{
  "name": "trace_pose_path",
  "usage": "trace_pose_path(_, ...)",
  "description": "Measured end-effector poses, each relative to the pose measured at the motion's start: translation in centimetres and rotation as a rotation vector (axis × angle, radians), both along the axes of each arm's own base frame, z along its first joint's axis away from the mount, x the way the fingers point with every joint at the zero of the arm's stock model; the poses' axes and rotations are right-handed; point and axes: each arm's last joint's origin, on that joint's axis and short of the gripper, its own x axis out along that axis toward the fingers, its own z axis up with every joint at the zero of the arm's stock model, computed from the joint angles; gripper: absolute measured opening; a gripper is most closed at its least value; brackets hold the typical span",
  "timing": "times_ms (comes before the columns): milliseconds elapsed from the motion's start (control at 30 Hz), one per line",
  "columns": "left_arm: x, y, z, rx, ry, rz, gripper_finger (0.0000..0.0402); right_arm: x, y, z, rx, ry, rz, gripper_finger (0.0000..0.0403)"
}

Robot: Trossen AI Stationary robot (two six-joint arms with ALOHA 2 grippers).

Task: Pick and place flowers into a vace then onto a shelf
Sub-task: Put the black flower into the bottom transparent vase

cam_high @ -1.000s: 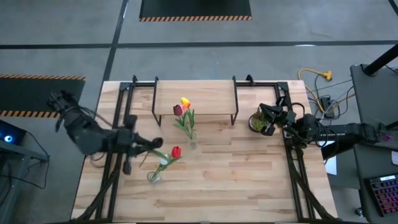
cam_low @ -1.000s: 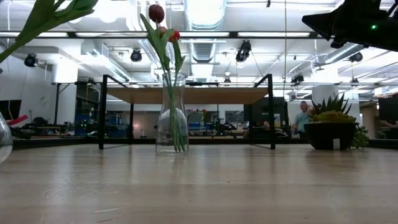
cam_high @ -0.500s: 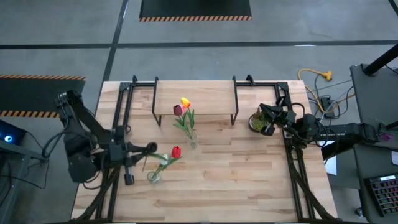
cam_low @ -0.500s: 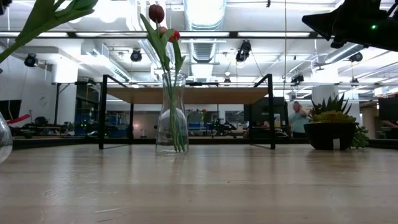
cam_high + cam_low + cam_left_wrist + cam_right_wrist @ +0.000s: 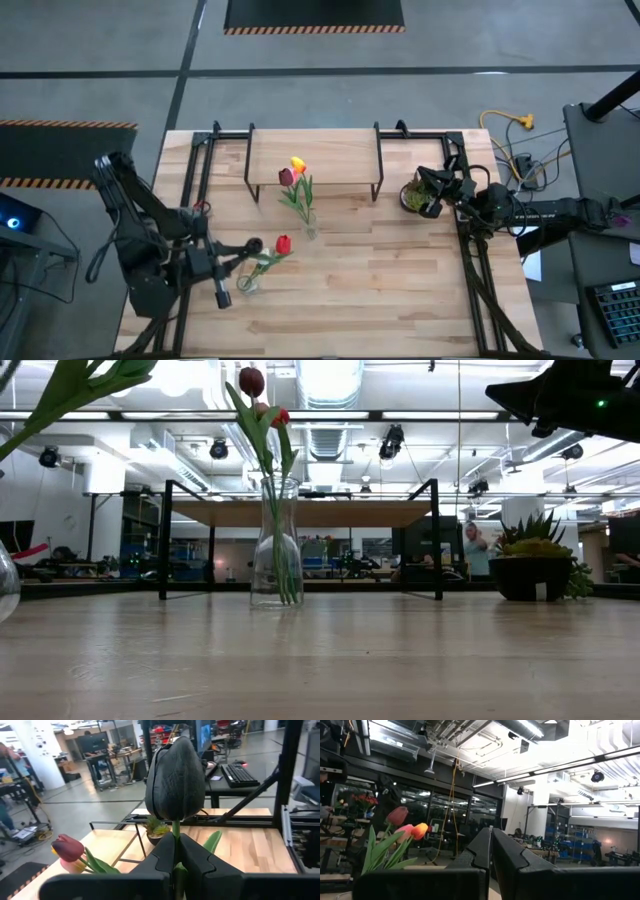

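Observation:
My left gripper [image 5: 176,840] is shut on a black tulip, whose head [image 5: 175,780] stands just beyond the fingertips. In the high view this gripper [image 5: 245,247] hangs beside the near glass vase [image 5: 246,284], which holds a red tulip [image 5: 283,243]. A second vase [image 5: 277,550] stands in front of the shelf [image 5: 315,158] and holds a maroon tulip [image 5: 287,177] and an orange-yellow one [image 5: 297,163]. My right gripper [image 5: 491,835] is shut and empty, raised at the table's right side near the potted plant [image 5: 412,196]. My left gripper pinches the tulip's green stem [image 5: 176,829] between its two fingers, just below the head. The fingers lie about level and come from the table's left, with the stem running up between them. The flower is lifted clear of the table, its head pointing up.
The spiky potted plant [image 5: 535,560] sits on the table right of the shelf. Black frame rails [image 5: 190,200] run along the table's left and right sides. Bare wood [image 5: 380,280] lies between the vases and the near edge. A person [image 5: 470,550] stands in the room far behind.
My left arm has swung toward the table's near edge and sunk a little. It carried the dark tulip closer to the near vase while the wrist turned. The fingers have stayed shut on the stem. The vases and their flowers have not moved.

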Motion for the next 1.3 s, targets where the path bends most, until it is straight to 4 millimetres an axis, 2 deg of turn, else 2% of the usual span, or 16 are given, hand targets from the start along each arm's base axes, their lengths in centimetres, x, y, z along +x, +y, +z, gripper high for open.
trace_pose_path(400,0.5,-1.2,-1.4,-0.003,-0.011,0.049,0.0,0.0,0.0,0.0,0.0,0.002,0.0,0.0009)
trace_pose_path(667,0.6,-1.2,-4.4,0.023,0.001,0.085,0.0,0.0,0.0,0.0,0.0,0.002,0.0,0.0008)
trace_pose_path(1000,0.1,-0.6,-8.0,-0.049,-0.029,0.115,0.0,0.0,0.0,0.0,0.0,0.002,0.0,0.0009)
trace_pose_path(1300,0.0,-0.6,-9.9,-0.079,-0.045,0.111,0.0,0.0,0.0,0.0,0.0,0.002,0.0,0.0009)
